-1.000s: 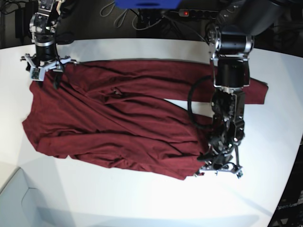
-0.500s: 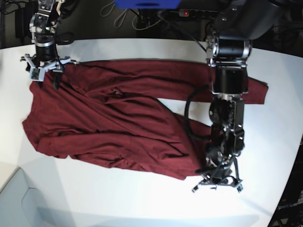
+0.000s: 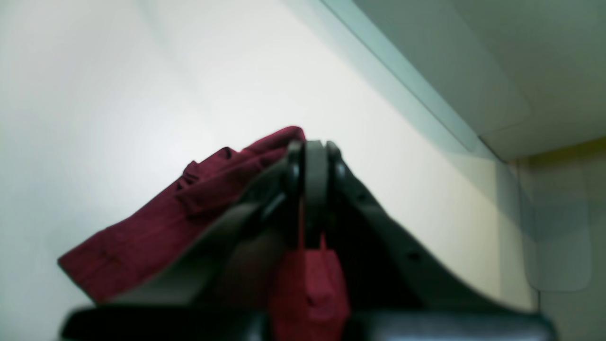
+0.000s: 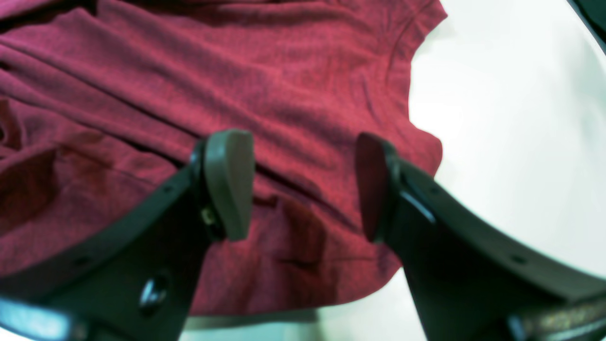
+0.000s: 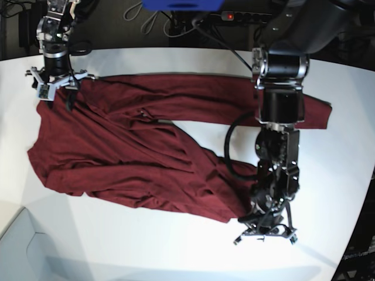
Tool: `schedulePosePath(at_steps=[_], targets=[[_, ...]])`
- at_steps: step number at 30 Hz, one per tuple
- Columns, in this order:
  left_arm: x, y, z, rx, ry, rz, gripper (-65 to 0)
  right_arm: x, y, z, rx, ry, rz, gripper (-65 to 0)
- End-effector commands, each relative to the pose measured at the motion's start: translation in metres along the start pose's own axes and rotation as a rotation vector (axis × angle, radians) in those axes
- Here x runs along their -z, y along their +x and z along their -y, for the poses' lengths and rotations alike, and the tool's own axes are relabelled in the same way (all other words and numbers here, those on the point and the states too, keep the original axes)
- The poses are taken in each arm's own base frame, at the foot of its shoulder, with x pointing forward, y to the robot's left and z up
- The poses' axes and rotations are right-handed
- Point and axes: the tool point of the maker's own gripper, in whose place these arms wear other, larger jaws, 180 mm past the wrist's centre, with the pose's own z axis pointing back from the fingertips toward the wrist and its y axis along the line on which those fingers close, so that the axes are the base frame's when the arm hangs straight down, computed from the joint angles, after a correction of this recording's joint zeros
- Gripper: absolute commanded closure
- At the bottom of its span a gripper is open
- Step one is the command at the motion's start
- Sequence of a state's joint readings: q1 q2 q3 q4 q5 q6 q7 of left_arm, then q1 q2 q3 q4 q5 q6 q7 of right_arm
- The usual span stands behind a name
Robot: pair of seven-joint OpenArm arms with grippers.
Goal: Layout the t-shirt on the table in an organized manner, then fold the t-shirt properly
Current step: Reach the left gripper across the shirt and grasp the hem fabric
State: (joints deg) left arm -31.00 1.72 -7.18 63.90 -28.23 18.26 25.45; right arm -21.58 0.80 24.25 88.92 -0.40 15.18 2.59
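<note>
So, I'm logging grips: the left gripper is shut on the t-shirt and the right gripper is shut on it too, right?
Not quite. The left gripper is shut on the t-shirt, but the right gripper is open above the cloth, as the right wrist view shows.

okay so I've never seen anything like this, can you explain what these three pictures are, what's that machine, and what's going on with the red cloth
It is a robot with two arms working over a white table. One picture looks down on the whole scene; the other two come from small cameras mounted on each arm's wrist, looking out past its pincers.

The cloth is a dark maroon t-shirt, spread out but wrinkled and bunched.

In the overhead view the left gripper is at the lower right. Its wrist camera shows it closed, with a bit of the shirt's fabric pinched between its fingers.

The right gripper is at the upper left, over the shirt's edge. Its wrist camera shows its two fingers spread apart above the fabric, gripping nothing.
</note>
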Motion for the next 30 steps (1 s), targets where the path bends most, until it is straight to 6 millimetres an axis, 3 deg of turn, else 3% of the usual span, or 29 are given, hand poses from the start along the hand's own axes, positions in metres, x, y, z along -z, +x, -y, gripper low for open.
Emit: schedulePosePath(at_steps=[1,7,16,18,23,25,28,30], targets=[[0.0,0.027,0.018,0.004,-0.035,0.067,0.0,0.001,0.013,0.004,-0.001,-0.011,0.046,-34.0],[0.013,0.005,-0.01,0.012,0.029,-0.007,0.0,0.001,0.013,0.004,-0.001,-0.009,0.046,-34.0],[0.036,-0.013,-0.028,0.021,0.109,-0.061,-1.0,0.001,0.013,0.004,-0.001,-0.009,0.046,-34.0],[0.036,-0.009,-0.027,0.019,0.109,-0.05,-5.6,0.001,0.013,0.004,-0.001,-0.009,0.046,-34.0],[0.035,-0.012,-0.028,0.02,0.107,-0.054,-34.0,0.001,0.013,0.004,-0.001,-0.009,0.046,-34.0],[0.033,-0.014,-0.042,0.027,0.126,-0.056,-42.3,0.001,0.013,0.004,-0.001,-0.009,0.046,-34.0],[0.024,-0.004,-0.044,0.032,0.111,-0.011,-43.3,0.001,0.013,0.004,-0.001,-0.009,0.046,-34.0],[0.013,-0.004,-0.047,0.034,0.098,0.018,-40.5,0.001,0.013,0.004,-0.001,-0.009,0.046,-34.0]])
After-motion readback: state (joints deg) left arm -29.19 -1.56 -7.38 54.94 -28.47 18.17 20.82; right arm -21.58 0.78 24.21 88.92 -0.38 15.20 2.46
